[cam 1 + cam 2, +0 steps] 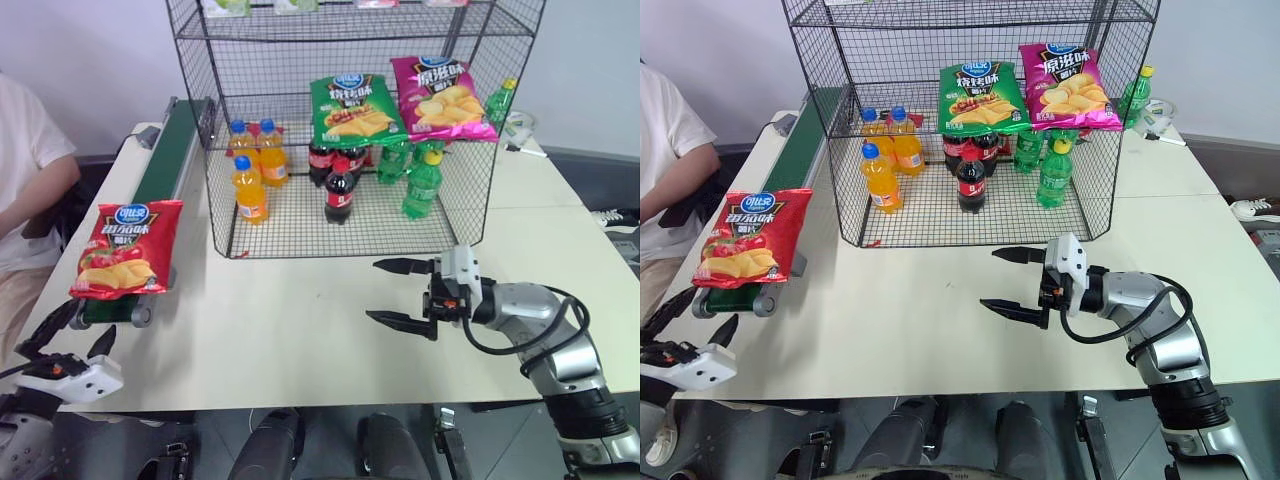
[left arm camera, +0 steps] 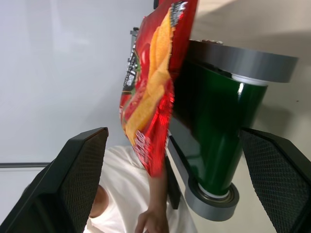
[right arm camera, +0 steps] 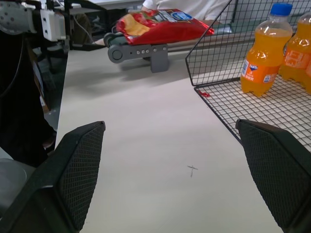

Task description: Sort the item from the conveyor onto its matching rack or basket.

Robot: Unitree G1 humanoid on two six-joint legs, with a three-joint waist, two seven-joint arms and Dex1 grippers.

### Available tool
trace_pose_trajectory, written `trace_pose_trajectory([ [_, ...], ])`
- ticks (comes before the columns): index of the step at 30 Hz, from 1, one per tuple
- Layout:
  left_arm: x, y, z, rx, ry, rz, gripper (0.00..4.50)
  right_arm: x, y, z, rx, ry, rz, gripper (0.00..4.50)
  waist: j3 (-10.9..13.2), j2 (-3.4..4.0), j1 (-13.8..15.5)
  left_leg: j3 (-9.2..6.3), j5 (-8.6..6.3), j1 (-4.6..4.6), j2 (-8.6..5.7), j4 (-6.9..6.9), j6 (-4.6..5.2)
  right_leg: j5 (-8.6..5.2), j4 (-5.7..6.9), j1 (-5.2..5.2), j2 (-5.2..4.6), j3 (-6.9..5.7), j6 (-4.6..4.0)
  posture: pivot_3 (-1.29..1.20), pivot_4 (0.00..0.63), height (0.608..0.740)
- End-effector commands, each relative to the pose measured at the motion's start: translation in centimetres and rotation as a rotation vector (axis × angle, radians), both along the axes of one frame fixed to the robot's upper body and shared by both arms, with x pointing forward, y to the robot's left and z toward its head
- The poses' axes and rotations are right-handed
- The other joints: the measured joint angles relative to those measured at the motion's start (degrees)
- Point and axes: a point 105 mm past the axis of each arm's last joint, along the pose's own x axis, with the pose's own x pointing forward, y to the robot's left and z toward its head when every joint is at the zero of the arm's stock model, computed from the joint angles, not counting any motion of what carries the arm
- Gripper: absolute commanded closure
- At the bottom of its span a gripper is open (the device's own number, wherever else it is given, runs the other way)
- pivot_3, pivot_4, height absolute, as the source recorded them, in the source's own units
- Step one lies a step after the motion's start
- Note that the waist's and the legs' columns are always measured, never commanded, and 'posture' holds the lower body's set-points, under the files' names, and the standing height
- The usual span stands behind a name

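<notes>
While the red chip bag [image 1: 126,248] lies at the near end of the conveyor [image 1: 170,160], overhanging its end roller, the left eye view shows the left gripper [image 1: 68,338] low at the table's corner just short of it, fingers spread and empty; this looks like the approach before pickup. From the right eye, the right gripper [image 1: 1013,281] hovers over bare table in front of the black wire rack [image 1: 970,120], jaws wide, holding nothing. At the left wrist, the bag hangs between the parted fingers [image 2: 73,174] but apart from them. Next, that gripper likely needs to advance and close on the bag's lower edge. The right wrist sees the bag beyond empty table.
</notes>
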Motion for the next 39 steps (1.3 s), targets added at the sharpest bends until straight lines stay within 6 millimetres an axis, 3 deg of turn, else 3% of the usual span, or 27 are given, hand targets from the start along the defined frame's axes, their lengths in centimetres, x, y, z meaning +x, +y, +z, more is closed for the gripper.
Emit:
trace_pose_trajectory([
  [1, 0.2, 0.2, 0.7, -0.001, -0.032, 0.005, 0.04, -0.5, 0.5, 1.0, 0.015, -0.039, 0.032, 0.00, 0.0, 0.00, 0.0, 0.00, 0.00, 0.00, 0.00, 0.00, 0.00, 0.00, 0.00, 0.00, 0.00, 0.00, 0.00, 0.00, 0.150, 0.740],
  [21, 1.3, -1.2, 0.7, -0.025, -0.045, -0.042, 0.04, -0.9, 0.6, 0.8, 0.012, -0.037, 0.049, 0.00, 0.0, -0.01, 0.0, 0.00, 0.00, 0.05, 0.00, 0.01, 0.00, 0.01, 0.02, 0.05, 0.00, 0.00, 0.01, 0.00, 0.150, 0.740],
  [24, 1.2, -1.2, 0.7, -0.028, -0.040, -0.046, 0.89, -0.8, 0.5, 0.8, 0.009, -0.041, 0.043, 0.00, 0.0, -0.01, 0.0, 0.00, 0.00, 0.07, 0.00, 0.01, 0.00, 0.01, 0.03, 0.06, 0.01, 0.00, 0.01, 0.00, 0.150, 0.740],
  [31, 0.9, -1.2, 1.5, -0.038, -0.070, -0.044, 4.45, -0.6, 0.4, 0.8, 0.009, -0.046, 0.034, 0.00, 0.0, -0.01, 0.0, 0.00, 0.00, 0.10, 0.00, 0.01, 0.00, 0.01, 0.03, 0.09, 0.00, 0.00, 0.01, 0.00, 0.150, 0.740],
  [39, 1.3, -2.3, 4.8, -0.050, -0.188, -0.089, 4.45, -0.2, 0.2, 1.2, 0.033, -0.065, 0.011, 0.00, 0.0, -0.01, 0.0, -0.01, 0.00, 0.12, 0.00, 0.01, 0.00, 0.00, 0.03, 0.12, 0.00, 0.00, 0.00, 0.00, 0.150, 0.740],
])
